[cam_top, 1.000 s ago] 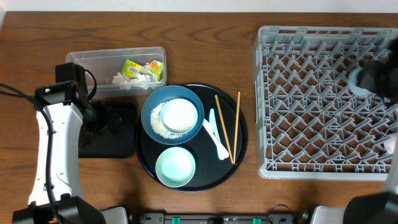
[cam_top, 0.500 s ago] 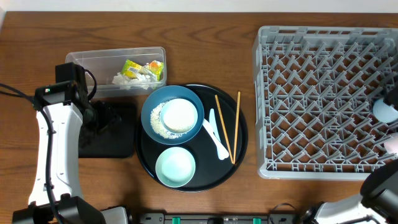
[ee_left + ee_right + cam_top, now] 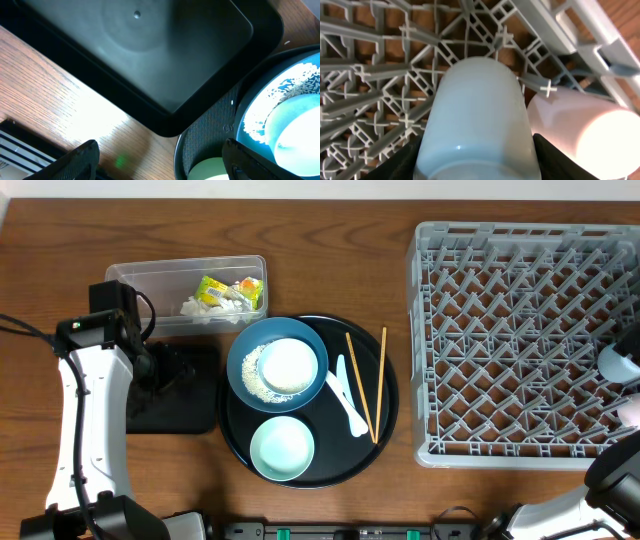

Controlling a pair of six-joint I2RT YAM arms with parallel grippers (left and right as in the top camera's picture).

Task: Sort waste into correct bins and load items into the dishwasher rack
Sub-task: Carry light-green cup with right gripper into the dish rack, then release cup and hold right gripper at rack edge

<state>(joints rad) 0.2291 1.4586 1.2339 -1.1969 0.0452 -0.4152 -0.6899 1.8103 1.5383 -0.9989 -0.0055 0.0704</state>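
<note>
A smooth, rounded pale teal cup (image 3: 477, 115) is sitting over the right side of the grey lattice dishwasher rack (image 3: 380, 75), beside a glossy pinkish-white cup (image 3: 590, 135). The right gripper (image 3: 477, 165) is clasping the teal cup, jaws half apart. The left gripper (image 3: 165, 165) is gaping empty above the matte black tray (image 3: 150, 50).

From above we see only a slice of the pale cup (image 3: 618, 363), cut off by the right edge. Up close, the right end effector (image 3: 477, 161) is just two dark blurs. The left arm (image 3: 85, 420) hides part of the black tray (image 3: 195, 408).
</note>
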